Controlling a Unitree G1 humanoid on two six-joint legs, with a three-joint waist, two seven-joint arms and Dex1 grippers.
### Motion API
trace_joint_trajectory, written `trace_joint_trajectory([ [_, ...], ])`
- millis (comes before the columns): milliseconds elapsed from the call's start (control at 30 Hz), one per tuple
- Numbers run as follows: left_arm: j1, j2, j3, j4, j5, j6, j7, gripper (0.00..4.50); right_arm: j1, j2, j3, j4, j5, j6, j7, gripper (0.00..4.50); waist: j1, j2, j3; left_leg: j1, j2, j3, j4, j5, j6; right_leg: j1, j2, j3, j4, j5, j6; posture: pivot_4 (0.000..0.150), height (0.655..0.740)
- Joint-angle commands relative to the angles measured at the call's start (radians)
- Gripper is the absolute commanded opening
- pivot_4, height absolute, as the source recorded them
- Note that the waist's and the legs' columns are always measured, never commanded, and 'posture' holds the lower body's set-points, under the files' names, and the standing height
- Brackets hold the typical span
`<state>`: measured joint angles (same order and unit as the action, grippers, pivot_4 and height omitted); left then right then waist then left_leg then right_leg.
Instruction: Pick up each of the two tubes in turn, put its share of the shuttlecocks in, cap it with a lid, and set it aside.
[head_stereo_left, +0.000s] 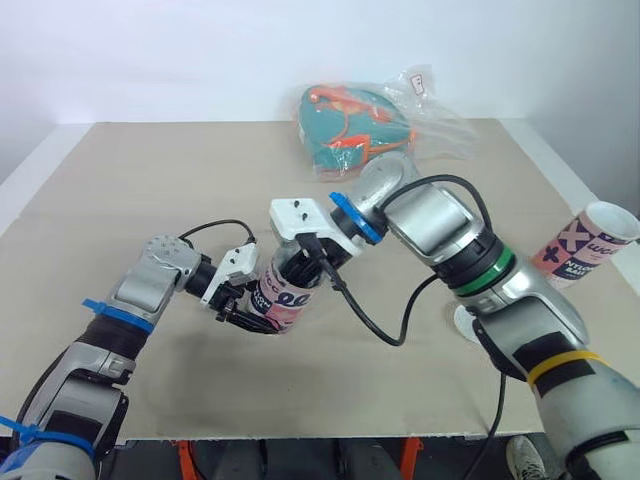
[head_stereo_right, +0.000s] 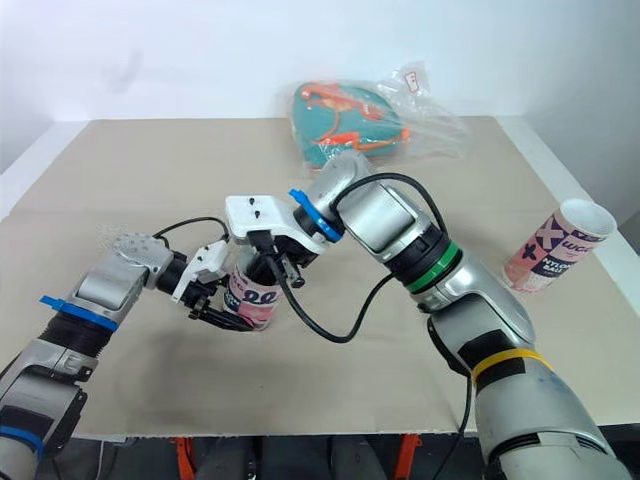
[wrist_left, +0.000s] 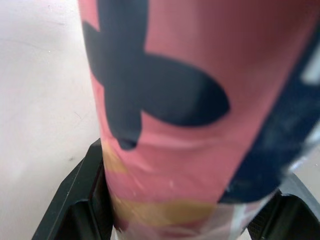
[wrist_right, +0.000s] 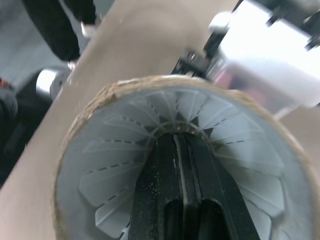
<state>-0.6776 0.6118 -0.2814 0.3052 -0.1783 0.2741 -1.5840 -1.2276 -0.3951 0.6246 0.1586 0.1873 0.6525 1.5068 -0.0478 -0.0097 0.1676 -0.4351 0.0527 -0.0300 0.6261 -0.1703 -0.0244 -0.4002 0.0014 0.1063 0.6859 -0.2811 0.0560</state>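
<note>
The left claw (head_stereo_left: 245, 315) clamps the tilted pink tube (head_stereo_left: 285, 300) from both sides near the table's (head_stereo_left: 150, 180) front middle; the right claw (wrist_right: 181, 150), fingers pressed together, reaches into its mouth among shuttlecock (wrist_right: 110, 165) feathers; the tube's depths are hidden.

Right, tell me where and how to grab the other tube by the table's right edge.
Grip the second tube around mid-body, across its round wall, probably coming in level from the table's middle. It seems to stand on end near the right edge, so its wall is exposed and its top stays free.
</note>
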Motion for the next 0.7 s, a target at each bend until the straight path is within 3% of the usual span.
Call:
trace_joint_trajectory([
  [33,0.005,-0.022,-0.016,-0.034,0.002,0.017,0.034,2.78,0.049,0.055,0.043,-0.019,0.009,0.022,0.009,0.04,0.000,0.000,0.000,0.001,0.000,0.000,0.000,0.000,0.000,0.000,0.000,0.000,0.000,0.000,0.000,0.150,0.7387],
  [333,0.023,-0.042,-0.001,-0.046,-0.007,0.018,0.056,2.78,-0.035,-0.041,-0.149,0.039,0.085,0.077,0.081,0.04,0.007,0.000,0.000,-0.002,-0.001,-0.001,0.001,0.000,0.000,0.000,-0.001,0.000,0.000,0.000,0.000,0.150,0.7387],
  [700,0.066,-0.058,0.023,-0.100,-0.036,0.028,0.103,2.78,-0.005,-0.296,-0.280,-0.120,0.142,0.077,0.065,0.04,0.024,0.000,0.001,-0.005,-0.006,0.000,-0.001,0.000,-0.001,-0.003,-0.007,-0.001,-0.001,0.000,-0.001,0.150,0.7387],
])
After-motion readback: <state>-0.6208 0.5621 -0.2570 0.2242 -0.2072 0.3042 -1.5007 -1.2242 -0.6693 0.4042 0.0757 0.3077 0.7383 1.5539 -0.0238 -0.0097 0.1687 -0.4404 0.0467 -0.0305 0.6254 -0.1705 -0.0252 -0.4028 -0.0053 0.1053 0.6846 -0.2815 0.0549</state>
